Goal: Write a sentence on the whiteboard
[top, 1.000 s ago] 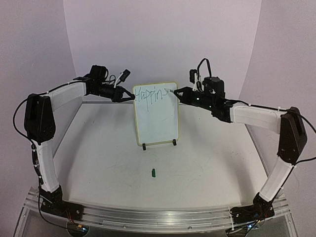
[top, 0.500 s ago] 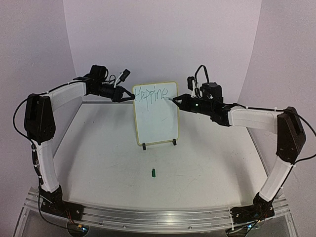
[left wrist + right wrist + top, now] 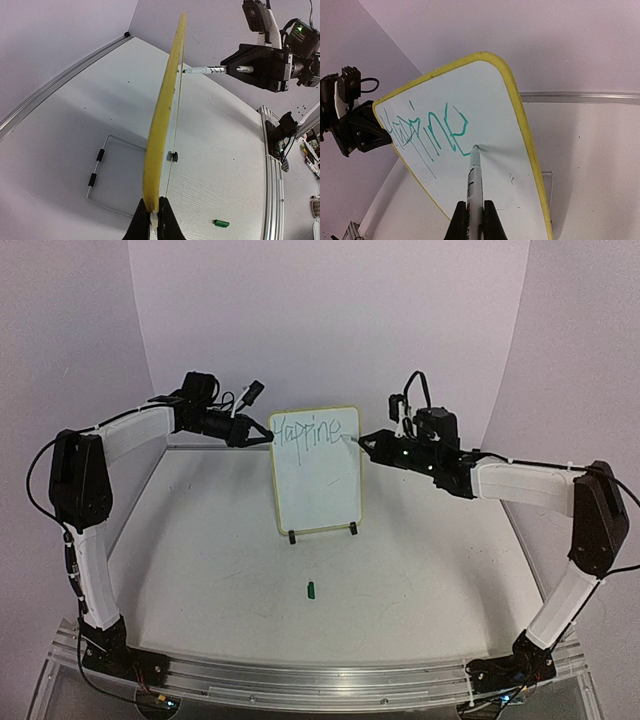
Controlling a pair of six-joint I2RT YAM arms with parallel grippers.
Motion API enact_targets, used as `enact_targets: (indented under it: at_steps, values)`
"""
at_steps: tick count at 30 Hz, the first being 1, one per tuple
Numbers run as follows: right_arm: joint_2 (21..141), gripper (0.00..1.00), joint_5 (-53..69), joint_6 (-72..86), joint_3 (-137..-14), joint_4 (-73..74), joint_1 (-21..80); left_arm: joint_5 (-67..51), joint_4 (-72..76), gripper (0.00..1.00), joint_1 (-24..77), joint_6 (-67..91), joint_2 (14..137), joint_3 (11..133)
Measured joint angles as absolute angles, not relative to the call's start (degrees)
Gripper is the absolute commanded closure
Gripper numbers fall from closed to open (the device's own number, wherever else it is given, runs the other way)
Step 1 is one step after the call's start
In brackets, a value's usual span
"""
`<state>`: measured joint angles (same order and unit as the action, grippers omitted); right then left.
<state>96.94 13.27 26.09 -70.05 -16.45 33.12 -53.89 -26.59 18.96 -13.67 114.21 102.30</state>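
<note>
The whiteboard [image 3: 318, 480], white with a yellow rim, stands upright on a wire stand at the table's middle back. Green handwriting reading "Happine" [image 3: 308, 432] runs along its top line. My left gripper [image 3: 262, 437] is shut on the board's upper left edge; in the left wrist view the fingers pinch the yellow rim [image 3: 162, 125]. My right gripper [image 3: 365, 440] is shut on a white pen [image 3: 475, 185]. The pen's tip touches the board [image 3: 495, 100] just after the last green letter [image 3: 457, 130]. The pen also shows in the left wrist view [image 3: 210, 70].
A small green pen cap [image 3: 311, 589] lies on the table in front of the board; it also shows in the left wrist view [image 3: 221, 223]. The wire stand [image 3: 107, 175] with black feet [image 3: 292, 537] reaches behind the board. Purple walls close the back and sides.
The right gripper has moved the pen rightwards along the top line. The writing has grown from "Happin" to "Happine". The left gripper has not moved.
</note>
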Motion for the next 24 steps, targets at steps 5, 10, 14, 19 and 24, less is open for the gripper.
enact_targets:
  at_steps: [5,10,14,19,24]
  values:
    - [94.53,1.0,13.17,25.89,-69.71,-16.79,33.09,-53.91,-26.61,1.0,18.96,-13.69,114.21,102.3]
    - [94.24,1.0,13.13,25.9,-69.71,-17.01,32.75,-53.91,-26.61,1.0,18.96,-13.67,114.21,102.3]
    - [94.3,1.0,13.04,25.93,-69.73,-17.06,32.18,-53.91,-26.61,1.0,18.96,-13.67,114.21,102.3]
    - [94.7,1.0,12.93,25.98,-69.9,-17.1,31.63,-53.91,-26.61,1.0,18.96,-13.67,114.21,102.3]
    - [96.06,1.0,13.05,25.98,-71.55,-17.15,31.21,-53.91,-26.61,1.0,18.96,-13.69,114.21,102.3]
